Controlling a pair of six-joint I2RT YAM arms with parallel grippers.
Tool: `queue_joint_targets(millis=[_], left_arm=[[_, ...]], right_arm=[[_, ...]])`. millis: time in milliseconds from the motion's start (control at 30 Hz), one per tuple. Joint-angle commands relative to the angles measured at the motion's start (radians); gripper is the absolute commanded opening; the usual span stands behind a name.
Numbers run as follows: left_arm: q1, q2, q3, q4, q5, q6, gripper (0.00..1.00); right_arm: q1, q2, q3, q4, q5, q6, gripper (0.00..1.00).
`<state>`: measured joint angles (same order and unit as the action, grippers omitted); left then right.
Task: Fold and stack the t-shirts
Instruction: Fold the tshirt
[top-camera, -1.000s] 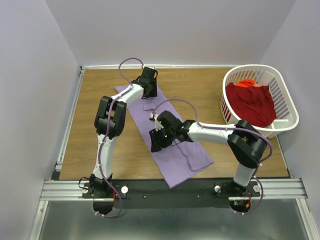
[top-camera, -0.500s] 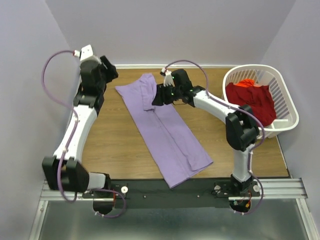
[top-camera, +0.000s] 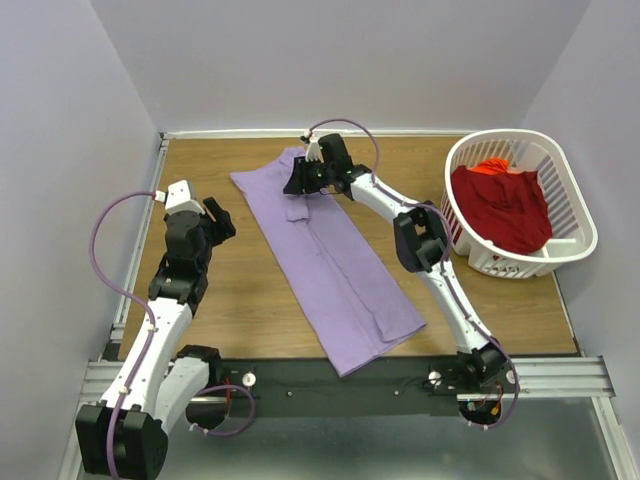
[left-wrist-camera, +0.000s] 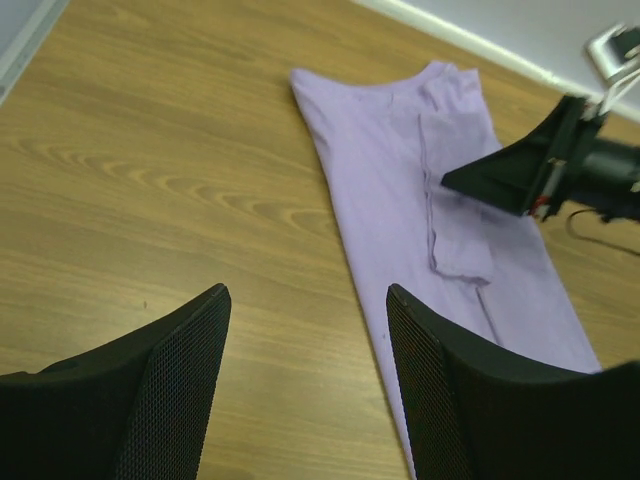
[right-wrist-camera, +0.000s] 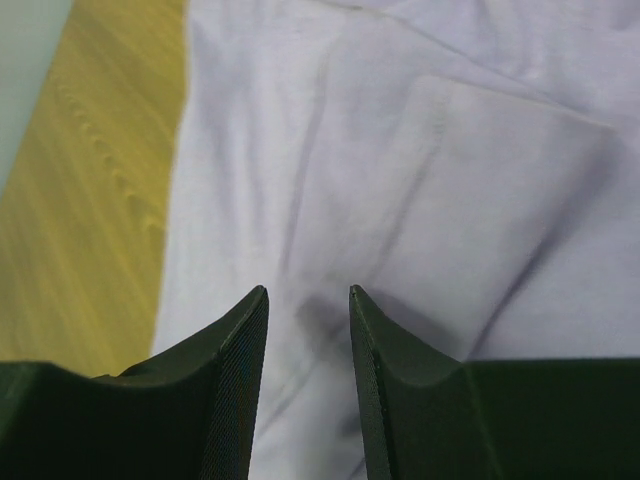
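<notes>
The lavender t-shirt (top-camera: 335, 265) lies on the wooden table as a long folded strip, running diagonally from far left to near right. My right gripper (top-camera: 296, 182) reaches out to its far end and hovers low over the cloth (right-wrist-camera: 400, 180). Its jaws (right-wrist-camera: 308, 290) stand narrowly open with nothing between them. My left gripper (top-camera: 221, 222) is pulled back over bare wood, left of the shirt and apart from it. In the left wrist view it is open (left-wrist-camera: 307, 290) and empty, with the shirt (left-wrist-camera: 400, 170) ahead to its right. The deep red t-shirt (top-camera: 505, 205) sits bunched in the basket.
A white slatted laundry basket (top-camera: 575, 215) stands at the far right of the table. Walls close in the table at the back and both sides. The right arm's forearm (top-camera: 375, 195) stretches across the far part of the table toward the shirt.
The left arm left the shirt's far end, swung out left and drew back toward me, its jaws opening. The right arm moved from the shirt's middle to its far end.
</notes>
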<state>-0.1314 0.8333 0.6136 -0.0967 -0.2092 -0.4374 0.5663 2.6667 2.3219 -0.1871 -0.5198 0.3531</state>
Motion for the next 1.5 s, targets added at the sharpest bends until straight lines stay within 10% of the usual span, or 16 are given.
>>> queue_joint_targets(millis=[0, 433, 767, 1467], left_arm=[[-0.002, 0.01, 0.029, 0.055, -0.022, 0.002, 0.72], [-0.002, 0.044, 0.034, 0.064, 0.031, 0.012, 0.72], [-0.002, 0.096, 0.052, 0.06, 0.129, 0.052, 0.72], [-0.258, 0.222, 0.077, -0.284, 0.366, -0.116, 0.72]], right_arm=[[-0.034, 0.107, 0.091, 0.012, 0.062, 0.064, 0.45], [-0.224, 0.01, -0.114, 0.087, 0.359, 0.247, 0.47], [-0.246, -0.152, -0.081, 0.086, 0.177, 0.153, 0.61], [-0.062, -1.348, -1.502, -0.284, 0.336, 0.142, 0.66]])
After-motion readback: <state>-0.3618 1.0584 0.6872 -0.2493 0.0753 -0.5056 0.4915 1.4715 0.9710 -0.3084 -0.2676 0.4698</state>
